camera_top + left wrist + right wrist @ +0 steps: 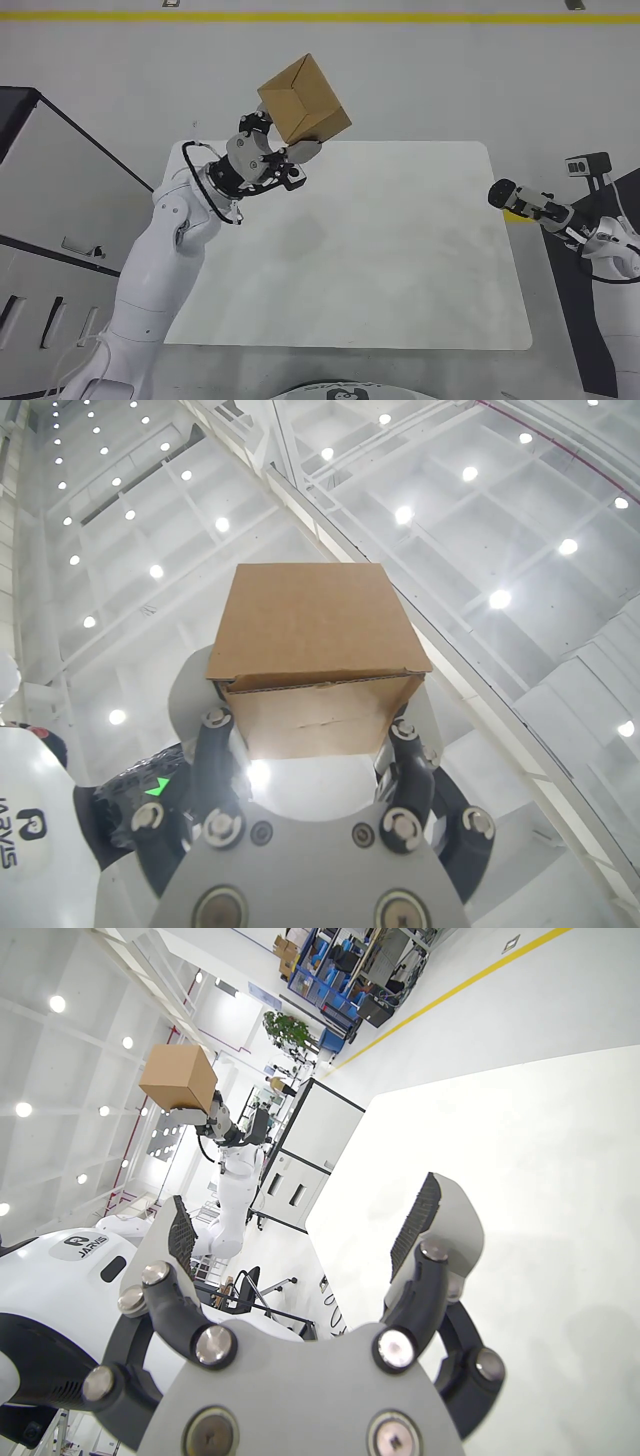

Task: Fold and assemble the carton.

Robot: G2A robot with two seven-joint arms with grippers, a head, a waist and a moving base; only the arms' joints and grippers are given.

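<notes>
**Folded carton held aloft in the left gripper, right gripper empty**

The brown carton [304,98] already has the shape of a closed box. It is raised clear of the table, tilted, at about 12 o'clock, just beyond the tabletop's far edge. The left gripper [283,138] is clenched on its lower end, one finger against each opposite side. In the left wrist view a flap edge runs across the nearest face, its seam a little ragged. The folding looks largely done. What seems left is a final tuck, if one is needed, and setting the box down. The face turned away from the cameras cannot be judged.

The right gripper [305,1228] hangs at 3 o'clock, just off the table's right edge, fingers spread and holding nothing.

The white table [400,260] has rounded corners. It stands on a pale grey floor with a yellow line [320,16] at 12 o'clock. A white cabinet [310,1143] stands past 9 o'clock. Round lights dot a high white ceiling.
</notes>
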